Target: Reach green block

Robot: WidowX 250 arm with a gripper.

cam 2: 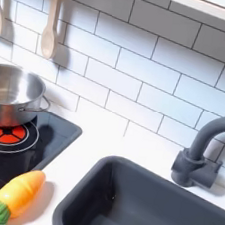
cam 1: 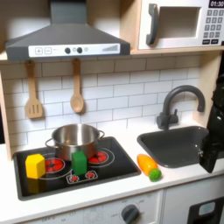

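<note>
- Progress: early. Judging by the layout, the reach has hardly begun; nearly all of the approach is left.
- Arm: dark shape I take for the gripper (cam 1: 211, 149) sits at the first exterior view's right edge, over the right side of the sink (cam 1: 175, 144). Partly cut off by the frame.
- Pincer state: cannot tell. Too dark and cropped to see how far apart the fingers are. Nothing visibly held.
- Target: green block (cam 1: 80, 163) stands upright on the black stovetop (cam 1: 105, 171), near its front edge, between the two red burner rings.
- Neighbours: steel pot (cam 1: 75, 136) just behind it, yellow block (cam 1: 35, 165) to the first exterior view's left, orange carrot toy (cam 1: 149, 165) on the white counter between stovetop and sink.
- Gap: block and gripper are well apart; the carrot toy and most of the sink lie between them.
- Block look: small, bright green, plain rectangular, taller than wide, about the yellow block's size, much smaller than the pot. Top face is free, nothing leaning on it.
- Second exterior view: pot (cam 2: 9, 93), one burner, carrot toy (cam 2: 15, 196), sink and grey faucet (cam 2: 201, 156).
- Left to do, my read: travel left across the counter and come down at the block without clipping the pot or carrot.
</note>
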